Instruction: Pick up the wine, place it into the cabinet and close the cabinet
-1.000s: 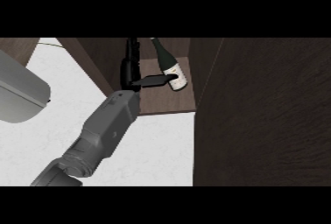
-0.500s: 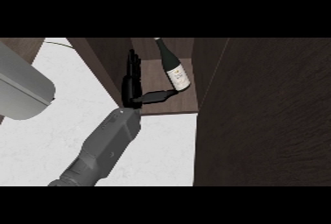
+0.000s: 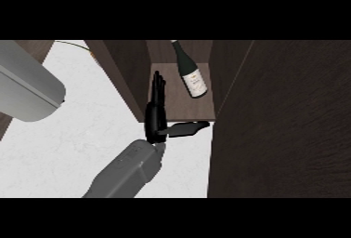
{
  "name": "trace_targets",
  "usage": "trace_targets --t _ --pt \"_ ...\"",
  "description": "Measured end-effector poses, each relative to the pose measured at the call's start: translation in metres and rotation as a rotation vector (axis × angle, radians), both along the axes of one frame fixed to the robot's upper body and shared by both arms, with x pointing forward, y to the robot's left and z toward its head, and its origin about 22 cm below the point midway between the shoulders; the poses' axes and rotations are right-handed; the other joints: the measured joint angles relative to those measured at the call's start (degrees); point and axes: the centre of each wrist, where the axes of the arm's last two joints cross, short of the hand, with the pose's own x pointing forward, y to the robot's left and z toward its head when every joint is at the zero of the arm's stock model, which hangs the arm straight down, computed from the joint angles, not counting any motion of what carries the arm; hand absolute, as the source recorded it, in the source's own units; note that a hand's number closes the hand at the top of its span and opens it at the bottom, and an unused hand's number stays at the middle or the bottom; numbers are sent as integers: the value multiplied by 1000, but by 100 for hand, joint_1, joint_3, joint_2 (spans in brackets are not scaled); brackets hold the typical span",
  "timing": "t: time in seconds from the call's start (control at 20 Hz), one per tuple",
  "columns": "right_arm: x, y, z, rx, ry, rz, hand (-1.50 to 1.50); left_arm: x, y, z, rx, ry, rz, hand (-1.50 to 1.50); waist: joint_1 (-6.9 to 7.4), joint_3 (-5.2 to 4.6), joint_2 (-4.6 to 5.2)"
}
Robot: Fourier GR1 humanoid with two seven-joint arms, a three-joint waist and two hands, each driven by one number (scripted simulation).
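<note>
Head view: the robot's left hand (image 3: 156,116) reaches into the open cabinet (image 3: 126,69). Its fingers (image 3: 159,88) are straight and open, holding nothing, and run close along the cabinet's left inner wall; whether they touch it cannot be told. The thumb (image 3: 186,128) sticks out to the right, across the front edge of the shelf (image 3: 179,107).

The wine (image 3: 192,76) rests inside the cabinet on that shelf, right of the fingers and apart from them. Its pale label (image 3: 197,85) faces up and its neck points away from the hand. A strip of bare shelf lies between the fingers and the bottle.

A broad dark panel (image 3: 281,130) closes off the space right of the thumb. Left of the grey forearm (image 3: 126,172) the white bench (image 3: 61,148) lies open, up to a large grey rounded shape (image 3: 27,83) at the view's left edge.
</note>
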Motion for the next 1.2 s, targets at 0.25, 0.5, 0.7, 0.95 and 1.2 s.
trace_targets --t 0.25,0.5,0.7,0.95,1.2 --pt "-2 -3 -1 -4 0 -20 -150 -40 -12 4 -13 -16 -26 -150 59 2 -5" --pt "-5 -8 -8 -13 5 -33 -150 -74 -17 20 -56 -38 -46 -150 80 4 -6" --pt "-5 -9 -6 -18 -3 -38 -150 -99 -6 29 -66 -38 -21 -150 96 3 -5" --pt "-4 -10 -5 -28 -2 -41 -150 -129 3 35 -75 -35 -3 -150 91 3 1" --pt "-4 -8 -7 -35 10 -13 -150 -153 23 48 -98 -58 -18 -150 92 2 3"
